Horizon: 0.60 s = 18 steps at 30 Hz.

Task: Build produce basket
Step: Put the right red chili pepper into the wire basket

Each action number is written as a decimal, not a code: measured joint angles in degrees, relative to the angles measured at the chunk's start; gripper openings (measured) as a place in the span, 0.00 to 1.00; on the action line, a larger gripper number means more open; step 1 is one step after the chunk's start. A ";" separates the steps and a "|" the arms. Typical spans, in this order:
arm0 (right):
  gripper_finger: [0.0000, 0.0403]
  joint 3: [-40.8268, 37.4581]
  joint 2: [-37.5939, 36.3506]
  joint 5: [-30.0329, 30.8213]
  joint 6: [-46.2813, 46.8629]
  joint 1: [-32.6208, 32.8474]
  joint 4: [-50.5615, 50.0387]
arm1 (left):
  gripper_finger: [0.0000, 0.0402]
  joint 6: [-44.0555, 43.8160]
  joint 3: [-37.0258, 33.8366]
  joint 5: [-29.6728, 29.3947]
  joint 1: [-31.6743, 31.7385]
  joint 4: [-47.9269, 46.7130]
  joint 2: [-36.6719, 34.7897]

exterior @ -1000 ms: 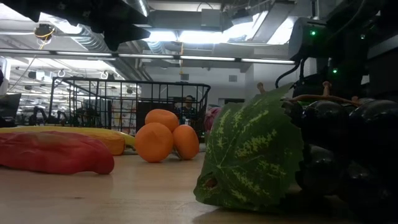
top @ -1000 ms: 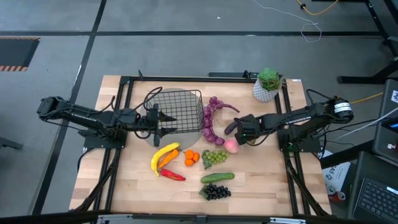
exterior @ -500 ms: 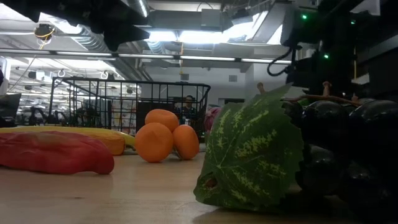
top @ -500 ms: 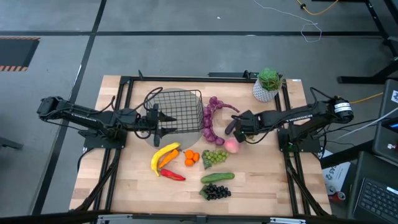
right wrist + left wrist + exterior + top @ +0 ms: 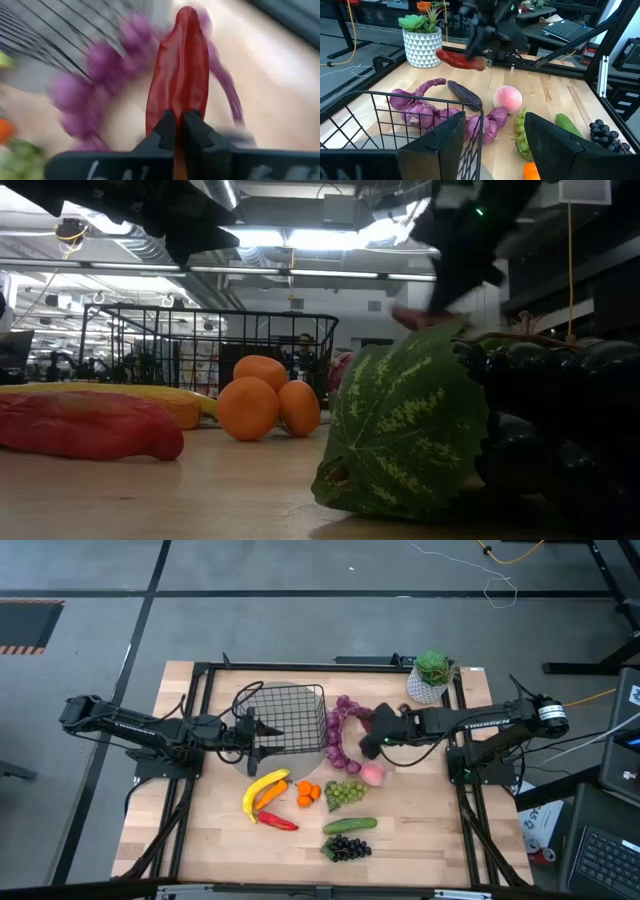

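Note:
The black wire basket (image 5: 288, 720) stands at the table's middle left. My left gripper (image 5: 262, 738) is open over the basket, one finger on each side of the view; I cannot tell whether it touches the wire. My right gripper (image 5: 370, 743) is shut on a red chilli (image 5: 457, 59) held in the air beside the purple string of bulbs (image 5: 338, 735). The banana (image 5: 265, 785), a second red chilli (image 5: 278, 822), oranges (image 5: 307, 793), green grapes (image 5: 345, 792), cucumber (image 5: 350, 826), dark grapes (image 5: 347, 849) and peach (image 5: 372, 774) lie on the table. My right gripper pinches one end of the red chilli (image 5: 178, 114) between its two fingertips. The fingers come from the table's right side and lie along the chilli, which sticks out ahead of them. The chilli is lifted clear of the table, roughly level (image 5: 470, 63).
A white pot with a green plant (image 5: 430, 675) stands at the far right corner. A dark purple long vegetable (image 5: 465, 93) lies beside the purple string. A black frame (image 5: 200, 675) runs round the table's edges. Bare wood shows along the near edge.
My right gripper has risen and gone toward the table's far left, toward the purple string and the basket, carrying the red chilli clear of the table.

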 joint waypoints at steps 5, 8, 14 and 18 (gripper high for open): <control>0.01 0.22 0.29 2.23 -12.67 -0.27 20.73 | 0.50 0.00 0.00 0.00 0.00 0.02 0.00; 0.01 0.12 1.96 2.24 -18.27 -0.77 30.83 | 0.50 0.00 0.00 0.00 0.00 0.04 0.00; 0.01 0.08 7.46 -2.13 -22.99 -2.19 44.56 | 0.50 0.00 0.00 0.00 0.00 0.07 0.00; 0.01 0.03 11.67 -6.48 -22.20 -3.66 50.22 | 0.50 0.00 0.00 -0.02 0.00 0.09 0.00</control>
